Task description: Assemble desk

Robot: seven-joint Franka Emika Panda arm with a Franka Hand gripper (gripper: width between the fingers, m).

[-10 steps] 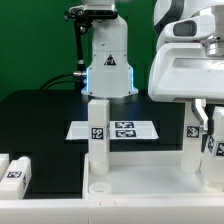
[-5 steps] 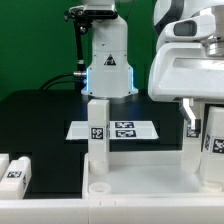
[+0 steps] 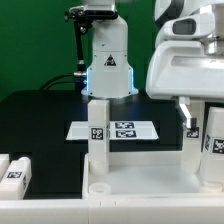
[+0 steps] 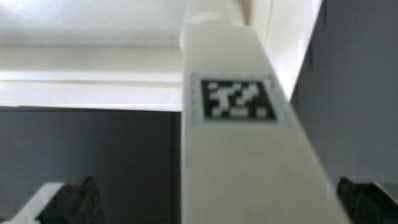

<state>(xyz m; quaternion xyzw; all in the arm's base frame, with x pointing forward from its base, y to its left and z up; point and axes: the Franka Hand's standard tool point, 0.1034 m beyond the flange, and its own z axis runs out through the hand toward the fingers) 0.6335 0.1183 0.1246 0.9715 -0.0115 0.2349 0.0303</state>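
The white desk tabletop [image 3: 140, 190] lies at the front, rim up. One white leg [image 3: 96, 135] stands upright in its corner socket on the exterior view's left. A second tagged leg [image 3: 208, 150] stands at the corner on the exterior view's right, and it fills the wrist view [image 4: 249, 130]. My gripper [image 3: 203, 122] is open around this leg. The dark fingers [image 4: 71, 203] stand on either side, with a gap to the leg on one side. Two loose white legs [image 3: 15, 172] lie at the exterior view's lower left.
The marker board [image 3: 122, 128] lies flat on the black table behind the desk. The robot's white base [image 3: 106, 65] with a blue light stands further back. A green wall is behind it.
The visible finger has moved toward the exterior view's left, away from the leg, so the jaws have spread. The leg stays upright in its socket.
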